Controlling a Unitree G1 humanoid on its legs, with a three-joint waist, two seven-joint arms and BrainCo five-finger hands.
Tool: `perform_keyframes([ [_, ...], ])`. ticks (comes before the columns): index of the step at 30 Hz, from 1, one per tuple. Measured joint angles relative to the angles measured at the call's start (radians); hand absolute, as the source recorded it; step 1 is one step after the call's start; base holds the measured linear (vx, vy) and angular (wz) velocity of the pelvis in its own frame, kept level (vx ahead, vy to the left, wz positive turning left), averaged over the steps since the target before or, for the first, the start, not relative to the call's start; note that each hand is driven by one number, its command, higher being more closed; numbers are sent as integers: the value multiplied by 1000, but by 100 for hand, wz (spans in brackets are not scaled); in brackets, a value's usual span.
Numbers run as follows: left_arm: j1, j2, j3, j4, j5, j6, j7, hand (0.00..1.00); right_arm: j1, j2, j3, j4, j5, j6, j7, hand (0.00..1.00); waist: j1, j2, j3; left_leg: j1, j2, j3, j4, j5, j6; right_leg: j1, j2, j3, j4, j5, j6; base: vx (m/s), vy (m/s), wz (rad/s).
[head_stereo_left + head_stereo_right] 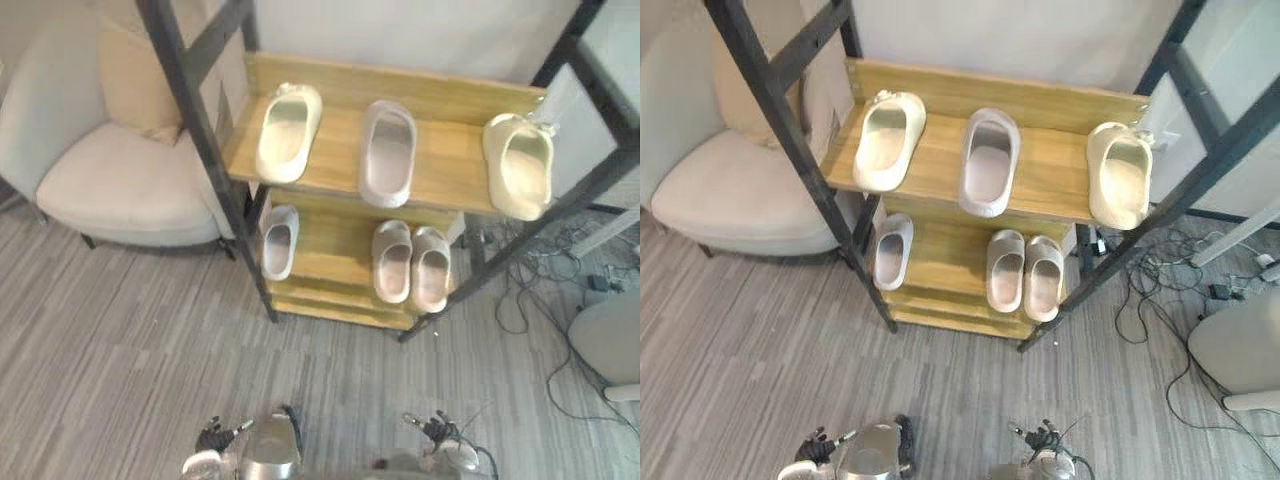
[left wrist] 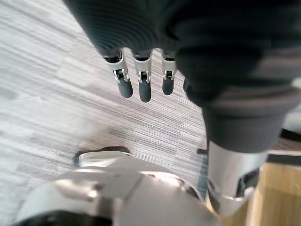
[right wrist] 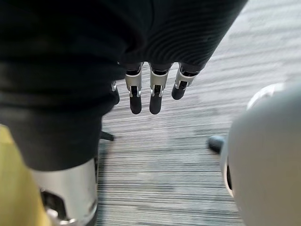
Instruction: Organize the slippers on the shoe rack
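Counted six slippers on the shoe rack [image 1: 400, 88]. On the top shelf [image 1: 450, 165]: left cream slipper [image 1: 288, 131] near the left edge, grey slipper [image 1: 388, 152] mid-shelf, right cream slipper [image 1: 520, 165] at the right edge, perhaps partly over it. On the lower shelf [image 1: 325, 245]: pale slipper [image 1: 279, 241] alone at the left edge; pink pair [image 1: 392, 260] side by side twd the right front corner, touching.

Judged all light, prob. moulded foam — springy, matte, not slippery, nothing fragile. Would take hold across the band over the toe, or pinch the heel rim; should flex but keep shape.

Saw left hand [image 2: 143, 87] and right hand [image 3: 155, 99] hanging low, well apart from the rack, fingers straight and relaxed, holding nothing.

Noted wooden shelves in a dark slanted frame, grey striped carpet floor [image 1: 130, 350], pale armchair [image 1: 120, 180] just beside the rack's left side, loose cables [image 1: 540, 280] on the floor by its right side — a snag risk.
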Motion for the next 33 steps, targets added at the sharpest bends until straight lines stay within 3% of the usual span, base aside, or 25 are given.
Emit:
perform_keyframes([
  [2, 4, 10, 0, -1, 0, -1, 2, 0, -2, 11, 11, 1, -8, 0, 2, 0, -4, -21, -8, 22, -6, -6, -4, -12, 2, -34, -10, 6, 47, -67, -11, 48, 9, 14],
  [4, 6, 9, 1, -1, -1, -1, 3, 0, -11, 13, 14, 12, -10, 0, 4, 0, -4, -21, -7, 47, -8, -13, -28, -3, -12, -29, 43, -14, -111, -96, -10, 42, -53, 14],
  [5, 10, 12, 1, -4, 1, -1, 3, 0, -10, 14, 20, 15, -9, 0, 3, 0, -4, -30, -13, 42, -16, -16, -30, 1, -19, -8, 81, -7, -263, -45, -27, 42, -103, 24],
  [6, 8, 17, 3, 2, 2, 2, 4, 0, -19, 12, 29, -1, -6, 10, 4, 0, -7, -42, -20, 36, -28, -38, -26, -6, -29, 1, 88, -6, -317, -21, -33, 53, -103, 32],
  [7, 13, 5, 1, -4, 1, 4, 2, 0, -10, -6, 56, -40, -7, 26, 1, 0, -8, -16, -34, 30, -21, -54, -37, -1, -34, 15, 105, -23, -358, -10, -40, 101, -79, 31],
  [9, 10, -11, 1, -3, 6, 4, -1, 0, -14, -41, 75, -28, -10, -24, 57, 0, -6, 11, -49, 30, -9, -63, -57, 17, -36, 41, 141, -39, -444, 20, -40, 175, -71, 18],
  [10, 11, -13, 0, -1, 10, 6, -12, 0, -32, -42, 54, -23, -10, 2, 61, 0, -7, 22, -57, 32, -8, -78, -68, 23, -39, 68, 157, -58, -488, 37, -38, 232, -113, 25],
  [13, 13, -13, 1, -1, 19, 9, -25, 0, -35, -27, 1, 14, -4, 19, 43, 0, -7, 20, -64, 60, -10, -107, -104, 32, -50, 135, 181, -94, -561, 51, -44, 166, -79, 29],
  [19, 18, -3, 0, 1, 29, 11, -28, 0, 25, 3, -10, 17, 39, 21, 33, 0, -8, -13, -100, 126, -24, -116, -195, 56, -59, 185, 191, -102, -612, 57, -49, 129, -45, 4],
  [26, 10, 4, -22, 17, 58, 10, -26, 0, 29, 15, -6, 3, 39, 12, 5, 0, -10, -15, -104, 152, -40, -108, -233, 76, -40, 201, 179, -85, -652, 117, -43, -6, 20, -3],
  [33, 9, 14, -49, 17, 82, 10, -20, 0, 72, 16, 42, -298, 29, -3, -40, 0, -14, -18, -105, 150, -64, -68, -280, 108, -26, 157, 162, -44, -658, 145, -44, -119, 20, -18],
])
